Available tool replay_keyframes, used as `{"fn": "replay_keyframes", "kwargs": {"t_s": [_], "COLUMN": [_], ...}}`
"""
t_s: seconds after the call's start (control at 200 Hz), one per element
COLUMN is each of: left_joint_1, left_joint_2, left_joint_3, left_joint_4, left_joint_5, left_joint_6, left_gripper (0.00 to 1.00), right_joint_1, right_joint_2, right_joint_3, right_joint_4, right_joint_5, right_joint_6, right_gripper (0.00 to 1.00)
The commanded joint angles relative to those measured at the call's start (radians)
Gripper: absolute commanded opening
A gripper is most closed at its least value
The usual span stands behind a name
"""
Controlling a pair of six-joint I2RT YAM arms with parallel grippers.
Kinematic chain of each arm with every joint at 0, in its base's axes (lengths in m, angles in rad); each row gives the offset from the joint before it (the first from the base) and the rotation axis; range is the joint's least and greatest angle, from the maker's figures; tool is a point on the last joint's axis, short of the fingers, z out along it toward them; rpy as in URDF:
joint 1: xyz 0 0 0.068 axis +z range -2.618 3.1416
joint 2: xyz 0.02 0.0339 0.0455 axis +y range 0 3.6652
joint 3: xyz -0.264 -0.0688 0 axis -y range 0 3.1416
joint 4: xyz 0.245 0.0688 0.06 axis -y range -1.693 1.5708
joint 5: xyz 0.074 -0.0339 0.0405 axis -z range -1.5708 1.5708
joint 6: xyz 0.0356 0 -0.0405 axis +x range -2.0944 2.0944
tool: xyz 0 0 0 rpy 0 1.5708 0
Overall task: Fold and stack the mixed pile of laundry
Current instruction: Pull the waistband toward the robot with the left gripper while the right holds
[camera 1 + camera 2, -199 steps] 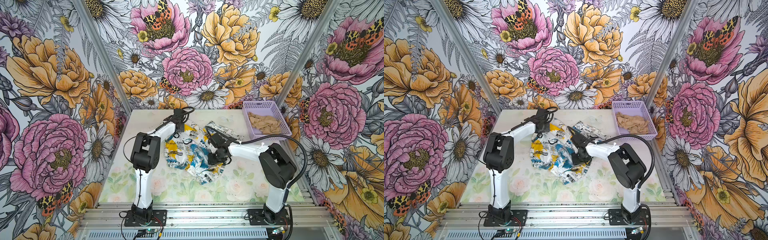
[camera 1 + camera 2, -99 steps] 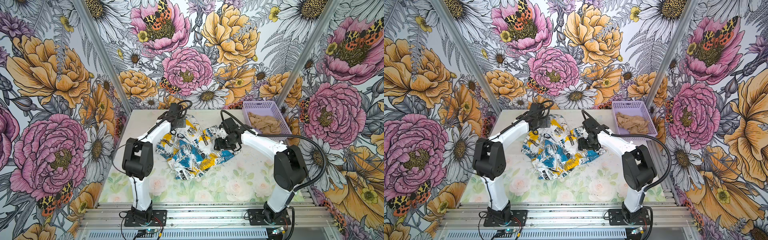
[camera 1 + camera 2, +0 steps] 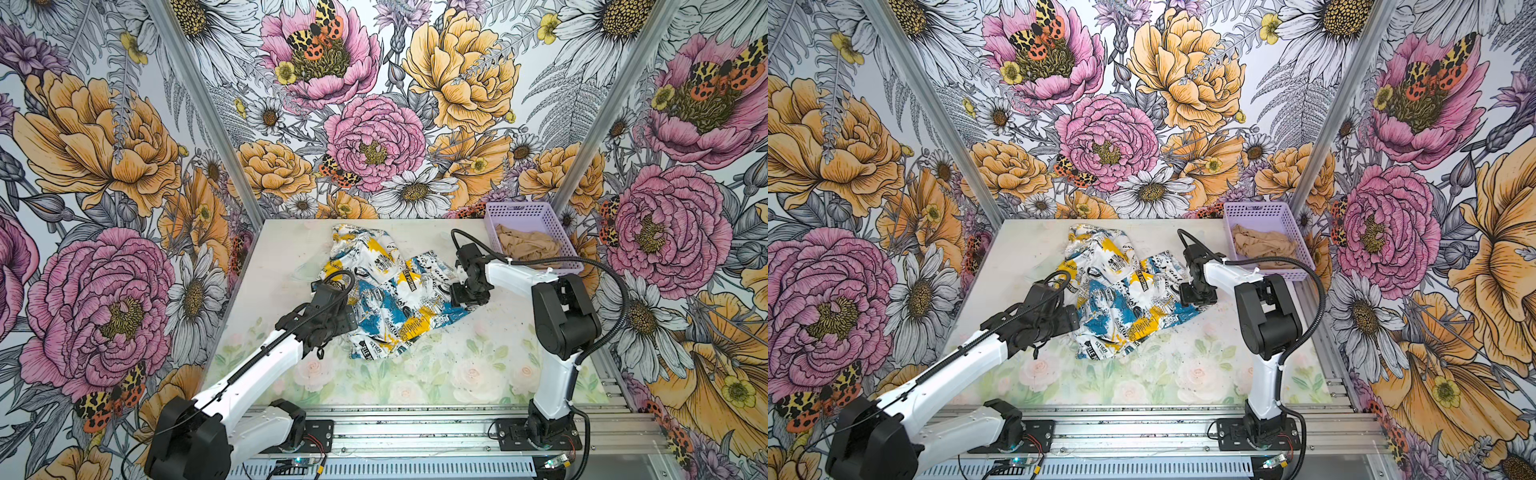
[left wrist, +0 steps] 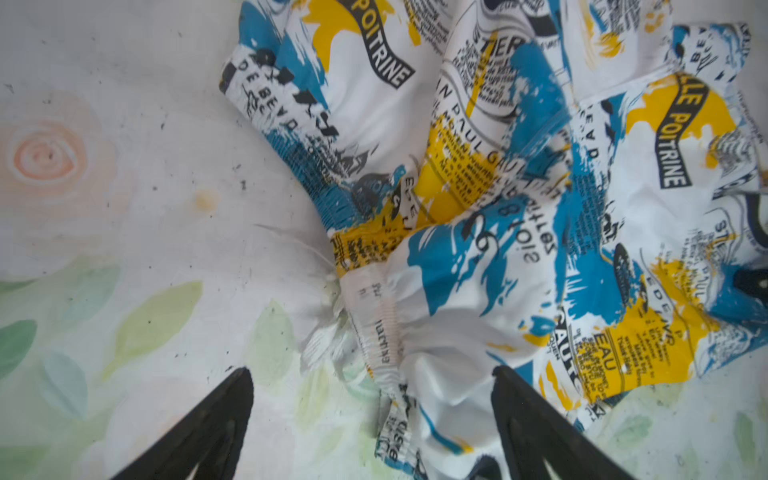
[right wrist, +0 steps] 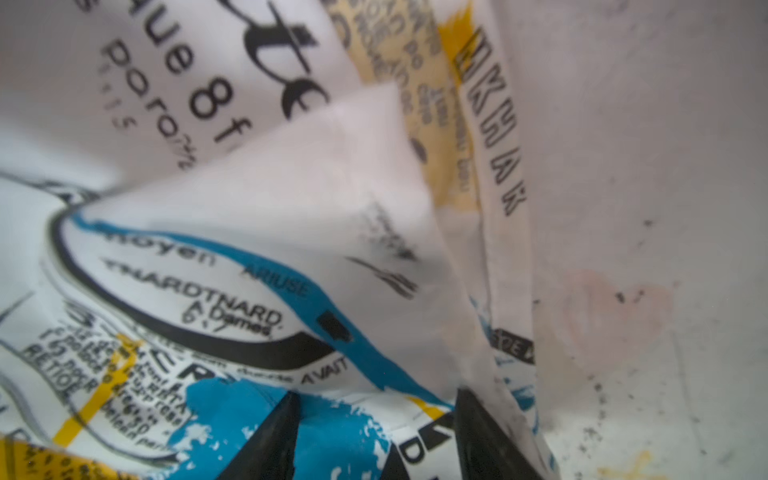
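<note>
The printed garment (image 3: 386, 286) is lying crumpled in the middle of the tabletop (image 3: 436, 374), spreading crosswise between the two arms. The tan garment (image 3: 528, 247) is sitting well apart in the lavender basket (image 3: 523, 208) at the far right corner. The left fingers (image 4: 216, 424) are hovering wide apart at the cloth's near-left edge, gripping nothing. The gathered elastic waistband (image 4: 374, 332) is lying just ahead of their gap, running along their reach rather than across it. The right fingers (image 5: 478, 444) are pressing into the opposite, right-hand edge with blue-patched cloth between them; whether they are clamping it I cannot tell. Each arm is nearest its own edge, so the coming pull is likely turning on the left fingers closing over that waistband.
</note>
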Motion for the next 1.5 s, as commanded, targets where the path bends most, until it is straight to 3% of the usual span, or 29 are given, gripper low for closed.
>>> {"fn": "replay_keyframes", "kwargs": {"t_s": [0.0,0.19,0.37,0.801,0.871,0.946,1.086,1.256,1.496], "left_joint_1": [-0.044,-0.150,-0.176,-0.178,-0.179,-0.179,-0.170,-0.060,0.043], "left_joint_2": [-0.024,-0.002,0.030,0.248,0.266,0.256,0.162,0.031,0.020], "left_joint_3": [-0.032,-0.089,-0.135,-0.145,-0.154,-0.154,-0.092,-0.019,0.020], "left_joint_4": [0.003,0.036,0.094,0.193,0.192,0.173,0.043,-0.090,-0.115], "left_joint_5": [0.072,0.104,0.132,0.144,0.140,0.121,0.036,-0.022,-0.005], "left_joint_6": [-0.082,-0.143,-0.137,-0.083,-0.086,-0.099,-0.102,-0.050,0.032], "left_gripper": [0.84,0.70,0.52,0.48,0.40,0.22,0.00,0.00,0.00], "right_joint_1": [-0.015,-0.024,-0.024,-0.023,-0.023,-0.026,-0.051,-0.099,-0.074], "right_joint_2": [0.004,-0.064,-0.093,-0.125,-0.134,-0.147,-0.196,-0.245,-0.284], "right_joint_3": [-0.053,-0.150,-0.161,-0.161,-0.162,-0.163,-0.158,-0.174,-0.269], "right_joint_4": [-0.006,-0.001,-0.002,-0.003,-0.005,-0.006,-0.012,-0.020,0.000], "right_joint_5": [0.027,0.014,0.016,0.007,0.006,0.007,0.002,-0.013,-0.111], "right_joint_6": [0.066,0.113,0.119,0.122,0.120,0.119,0.121,0.122,0.158], "right_gripper": [0.47,0.45,0.47,0.48,0.48,0.48,0.54,0.63,0.59]}}
